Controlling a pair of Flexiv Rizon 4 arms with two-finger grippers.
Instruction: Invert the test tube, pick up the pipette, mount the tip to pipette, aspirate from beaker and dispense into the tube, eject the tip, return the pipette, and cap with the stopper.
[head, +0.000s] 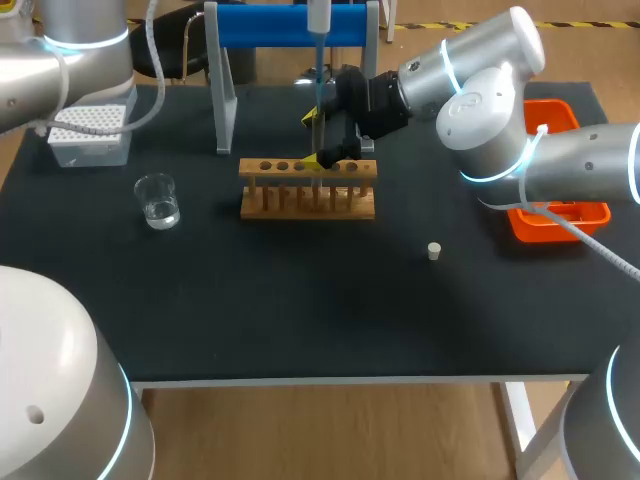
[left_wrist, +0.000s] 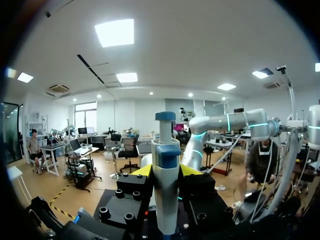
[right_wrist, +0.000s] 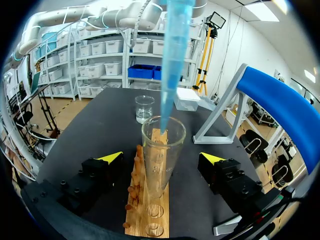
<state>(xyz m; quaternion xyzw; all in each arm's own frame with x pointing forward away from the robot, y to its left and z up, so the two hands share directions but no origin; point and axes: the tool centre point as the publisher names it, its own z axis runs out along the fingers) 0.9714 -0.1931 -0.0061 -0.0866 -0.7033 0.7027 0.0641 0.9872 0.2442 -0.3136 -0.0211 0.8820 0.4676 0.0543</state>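
1. Here, the left gripper (left_wrist: 166, 170) is clamped on the white-and-blue plastic pipette (left_wrist: 165, 190), with a yellow-tipped finger pressing it from each side.
2. The pipette hangs upright over the light wooden rack (head: 308, 190). Its long translucent blue pipette tip (right_wrist: 175, 55) points down, with the end just inside the mouth of the clear glass test tube (right_wrist: 162, 150).
3. The test tube stands upright in a hole of the rack, mouth upward.
4. The right gripper (right_wrist: 161, 158) sits with its fingers spread wide on either side of the tube, and neither one touches the glass.
5. The small clear glass beaker (head: 158, 200), holding a little liquid, stands on the black table (head: 300, 310), well apart from the rack on the left arm's side.
6. The small white stopper (head: 434, 251) lies on the table, on the right arm's side of the rack.
7. The white tip box (head: 88, 130) sits beyond the beaker, and the orange plastic bin (head: 572, 215) is at the right edge.
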